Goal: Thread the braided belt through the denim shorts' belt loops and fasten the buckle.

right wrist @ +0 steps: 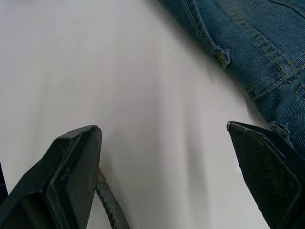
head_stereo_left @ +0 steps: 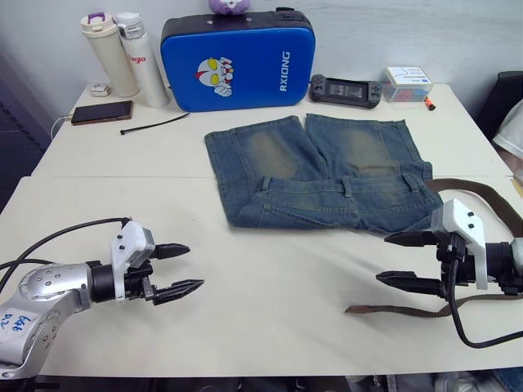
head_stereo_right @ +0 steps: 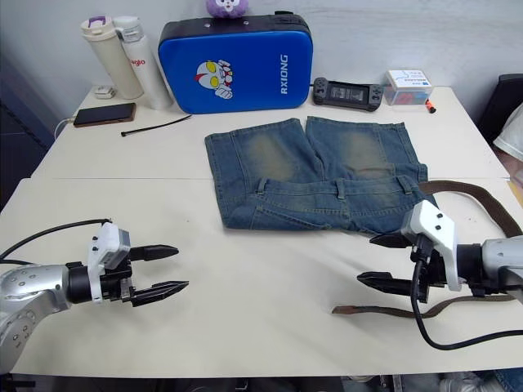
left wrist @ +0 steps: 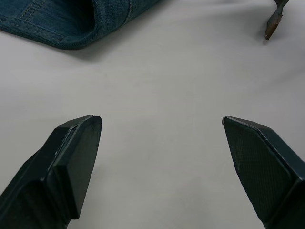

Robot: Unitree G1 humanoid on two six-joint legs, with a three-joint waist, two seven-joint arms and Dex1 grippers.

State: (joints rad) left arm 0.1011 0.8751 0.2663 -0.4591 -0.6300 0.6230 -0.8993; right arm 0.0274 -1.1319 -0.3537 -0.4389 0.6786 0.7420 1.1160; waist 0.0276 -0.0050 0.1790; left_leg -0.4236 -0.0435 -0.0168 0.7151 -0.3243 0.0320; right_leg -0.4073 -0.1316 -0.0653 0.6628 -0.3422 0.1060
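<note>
Clearly both the left hand (head_stereo_left: 173,269) and right hand (head_stereo_left: 402,260) hover spread and empty, so with the braided belt (head_stereo_left: 482,200) curled beside the denim shorts (head_stereo_left: 323,171) on the tabletop (head_stereo_left: 270,278), a careless pinch might drag the denim.

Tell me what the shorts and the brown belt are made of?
The denim shorts look like faded blue cotton denim: you can see stitched seams and worn yellowish patches on both legs. The braided belt looks like dark brown leather or woven cord, matte and a bit rough; I can't tell which.
</note>
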